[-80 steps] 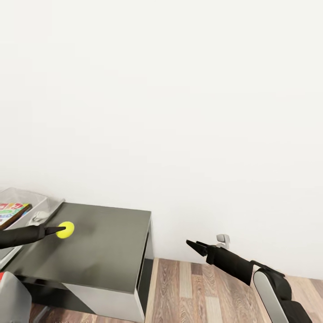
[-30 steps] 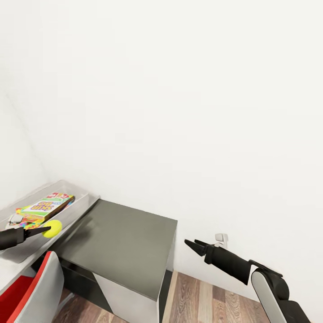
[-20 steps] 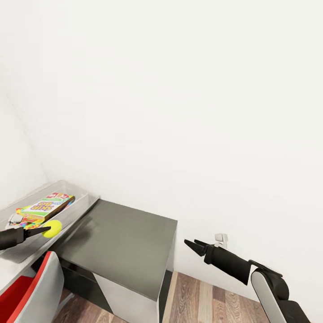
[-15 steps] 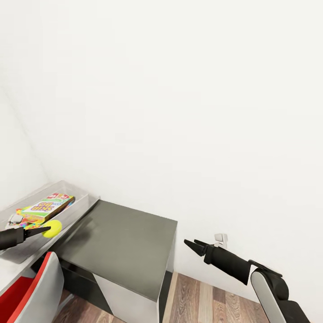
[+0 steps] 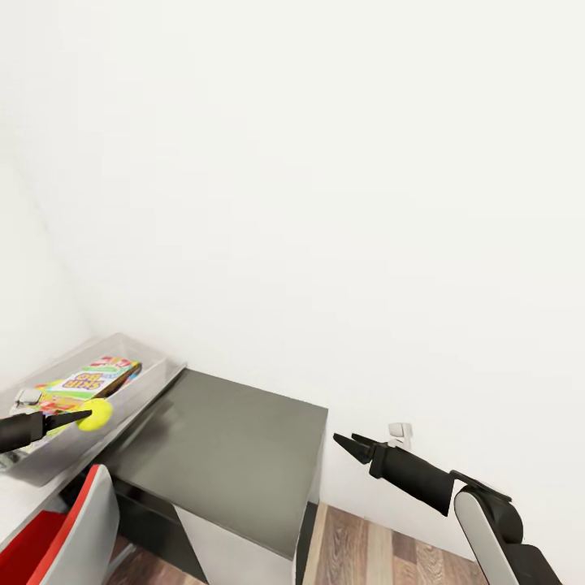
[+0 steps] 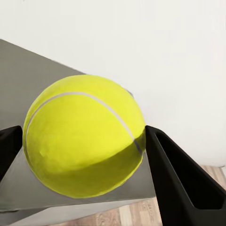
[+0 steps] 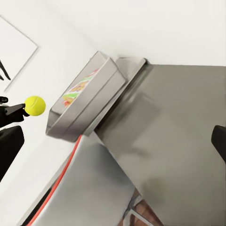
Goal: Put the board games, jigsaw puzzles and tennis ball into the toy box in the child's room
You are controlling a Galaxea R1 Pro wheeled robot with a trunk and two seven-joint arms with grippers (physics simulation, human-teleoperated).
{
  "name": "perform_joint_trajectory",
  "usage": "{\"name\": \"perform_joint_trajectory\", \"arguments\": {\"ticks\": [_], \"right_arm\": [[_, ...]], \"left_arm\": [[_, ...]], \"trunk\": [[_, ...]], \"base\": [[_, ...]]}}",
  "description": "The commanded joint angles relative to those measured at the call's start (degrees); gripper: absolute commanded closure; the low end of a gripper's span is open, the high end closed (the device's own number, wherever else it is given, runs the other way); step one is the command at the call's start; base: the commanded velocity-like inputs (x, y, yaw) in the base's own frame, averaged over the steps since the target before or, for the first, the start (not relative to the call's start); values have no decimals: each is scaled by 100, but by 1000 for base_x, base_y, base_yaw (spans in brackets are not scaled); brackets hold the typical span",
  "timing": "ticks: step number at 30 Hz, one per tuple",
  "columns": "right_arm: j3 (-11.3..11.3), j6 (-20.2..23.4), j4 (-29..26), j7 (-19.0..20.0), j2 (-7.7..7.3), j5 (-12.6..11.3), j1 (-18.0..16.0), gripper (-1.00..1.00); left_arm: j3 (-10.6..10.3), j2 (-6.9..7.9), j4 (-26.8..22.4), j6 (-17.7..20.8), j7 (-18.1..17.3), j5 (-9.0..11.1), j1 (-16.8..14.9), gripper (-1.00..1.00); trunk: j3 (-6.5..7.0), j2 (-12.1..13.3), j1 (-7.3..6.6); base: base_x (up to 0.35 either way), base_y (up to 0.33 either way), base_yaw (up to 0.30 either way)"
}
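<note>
Clamped a fuzzy yellow-green tennis ball (image 6: 84, 141), round with a pale curved seam, between the two black fingers of the left gripper (image 5: 91, 415); both matte pads (image 6: 179, 179) pressed against its sides. Held the ball in the air over the near rim of the toy box (image 5: 138, 390), a shallow, translucent grey rectangular tray with thin walls. Carried a flat, brightly printed board game (image 5: 91, 378) lying inside that box. Sat on a white table beside a unit with a smooth, dark grey matte top, squared edges and a lighter side panel. Showed a red chair (image 5: 57, 540) with a grey shell just in front, plain white walls behind, and striped wood-plank floor (image 5: 382, 556) beyond the table.

Reached in low from the left on a slim black forearm, nearly level. Stretched the right arm forward over the floor, well apart from the table, with the right gripper (image 5: 348, 444) spread wide and holding nothing.
</note>
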Motion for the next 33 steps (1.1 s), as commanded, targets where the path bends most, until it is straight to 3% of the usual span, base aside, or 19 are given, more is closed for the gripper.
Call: {"name": "perform_joint_trajectory", "arguments": {"ticks": [1,15,33], "right_arm": [[-6,37,-2,4,0,-23,-5,-100],[-13,43,3,4,0,-23,-5,-100],[-15,44,4,4,-2,-23,-5,-100]], "left_arm": [[29,-5,-1,36,-45,-61,-9,100],[29,-5,-1,36,-45,-61,-9,100],[29,-5,-1,36,-45,-60,-9,100]], "trunk": [[-3,-12,5],[124,-12,5],[147,-12,5]], "base": [[113,233,57],[72,237,66],[9,74,23]]}}
